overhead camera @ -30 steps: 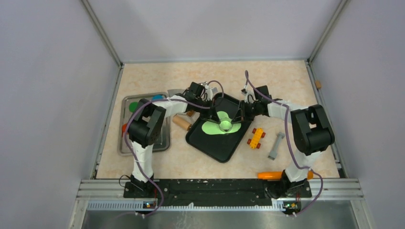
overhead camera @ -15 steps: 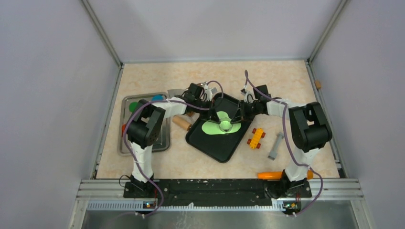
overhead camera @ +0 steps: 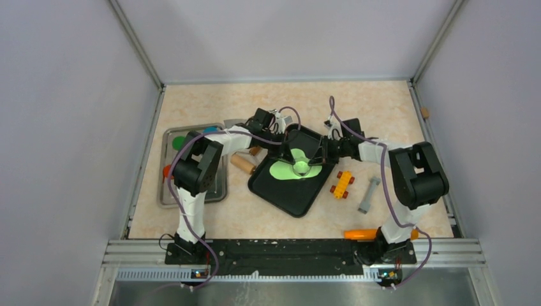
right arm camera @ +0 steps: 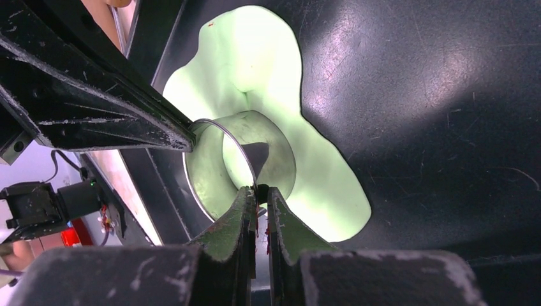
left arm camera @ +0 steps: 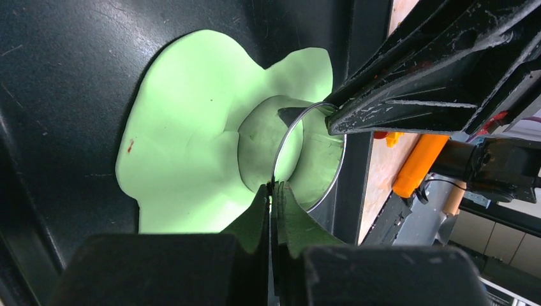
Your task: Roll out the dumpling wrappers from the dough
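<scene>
Dough [overhead camera: 281, 170] is seen flattened into a ragged sheet on the black tray [overhead camera: 290, 197]. A ring [overhead camera: 300, 167] is set on the sheet, its thin wall pinched on opposite sides by the left gripper [left arm camera: 273, 191] and right gripper [right arm camera: 258, 191], both nearly closed. Cutting is judged under way; the wrapper [left arm camera: 261, 143] inside is yet to be freed and lifted out.

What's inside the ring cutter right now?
Lime-green dough shows inside the ring cutter, which the left gripper and right gripper pinch by its rim. The ring's wall hides the cut edge, so whether it has cut through cannot be seen.
</scene>
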Available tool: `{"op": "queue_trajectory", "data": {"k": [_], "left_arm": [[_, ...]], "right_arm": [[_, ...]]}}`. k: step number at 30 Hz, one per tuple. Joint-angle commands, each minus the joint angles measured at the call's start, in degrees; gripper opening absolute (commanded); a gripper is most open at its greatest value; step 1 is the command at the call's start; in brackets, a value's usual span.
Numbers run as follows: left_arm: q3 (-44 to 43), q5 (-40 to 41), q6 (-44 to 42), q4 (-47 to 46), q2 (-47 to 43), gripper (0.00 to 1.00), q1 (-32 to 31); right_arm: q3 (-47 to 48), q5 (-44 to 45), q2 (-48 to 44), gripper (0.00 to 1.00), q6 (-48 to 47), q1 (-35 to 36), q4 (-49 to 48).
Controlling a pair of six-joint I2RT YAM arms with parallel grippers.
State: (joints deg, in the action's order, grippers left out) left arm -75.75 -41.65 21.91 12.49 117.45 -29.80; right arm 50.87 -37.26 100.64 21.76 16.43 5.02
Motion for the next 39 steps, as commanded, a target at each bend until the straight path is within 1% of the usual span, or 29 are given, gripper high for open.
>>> {"op": "queue_trajectory", "data": {"k": [1, 6, 10, 11, 12, 13, 15, 16, 17, 19, 22, 23, 25, 28, 30, 31, 33, 36, 39], "left_arm": [[-0.5, 12.6, -5.1, 1.1, 7.8, 0.0, -1.5], [-0.9, 11.1, -3.8, 1.8, 6.5, 0.0, -1.5], [-1.7, 10.5, -4.2, 4.9, 5.0, 0.0, -1.5], [-2.7, 9.7, -4.9, 6.6, 5.1, 0.0, -1.5], [-3.7, 9.5, -5.8, 8.5, 5.0, 0.01, -1.5], [-4.4, 9.4, -6.4, 9.6, 4.3, 0.1, -1.3], [-4.9, 9.1, -7.0, 9.8, 2.3, 0.29, -0.4], [-5.4, 9.2, -7.1, 9.6, 0.5, 0.37, 0.1], [-6.1, 9.3, -7.4, 9.6, -0.6, 0.42, 0.6], [-8.7, 9.2, -8.4, 10.6, -1.8, 0.48, 1.3], [-14.5, 8.6, -11.1, 14.4, -1.3, 0.49, 1.8], [-16.2, 8.1, -12.2, 15.2, -0.9, 0.49, 1.8], [-19.0, 6.1, -15.0, 16.2, 0.6, 0.49, 1.9], [-24.3, -0.1, -22.2, 19.1, 4.6, 0.47, 1.9], [-29.8, -3.9, -27.7, 23.8, 8.6, 0.46, 1.9], [-34.0, -5.6, -29.7, 27.0, 10.9, 0.46, 1.9], [-38.2, -8.1, -33.8, 32.0, 14.6, 0.46, 1.9], [-39.2, -9.7, -36.2, 33.1, 16.4, 0.46, 1.8], [-41.0, -10.6, -37.6, 34.7, 18.2, 0.46, 1.4]], "right_arm": [[-6.0, 9.8, 4.7, 0.0, -3.6, 2.0, 10.9], [-2.2, 8.6, 3.5, 0.0, -3.8, 1.7, 10.7], [0.8, 8.4, 3.1, 0.0, -4.3, 1.7, 11.9], [1.3, 7.7, 2.8, 0.03, -5.0, 1.7, 12.4], [2.2, 7.0, 2.3, 0.09, -5.7, 1.7, 13.3], [3.4, 6.5, 1.4, 0.14, -6.6, 1.6, 14.2], [6.6, 4.2, -0.4, 0.19, -8.3, 0.8, 15.7], [8.4, 2.3, -1.3, 0.2, -9.3, 0.2, 16.5], [10.6, 1.0, -2.0, 0.22, -10.4, -0.2, 17.6], [14.4, 0.4, -3.1, 0.27, -14.0, -0.5, 20.3], [18.9, 0.4, -4.6, 0.29, -20.1, -0.8, 25.4], [19.9, -0.3, -5.0, 0.29, -23.1, -0.9, 27.1], [20.6, -4.4, -6.3, 0.29, -32.3, -0.9, 30.3], [17.3, -10.1, -10.8, 0.3, -48.8, -0.6, 32.1], [15.2, -9.1, -13.5, 0.3, -59.9, 1.0, 32.4], [14.5, -8.0, -14.6, 0.3, -65.6, 2.3, 32.5], [12.6, -5.7, -16.4, 0.3, -73.6, 5.0, 30.7], [10.1, -3.0, -17.5, 0.31, -81.6, 8.6, 26.3], [10.3, -1.6, -15.7, 0.31, -87.9, 11.3, 26.1]]}}
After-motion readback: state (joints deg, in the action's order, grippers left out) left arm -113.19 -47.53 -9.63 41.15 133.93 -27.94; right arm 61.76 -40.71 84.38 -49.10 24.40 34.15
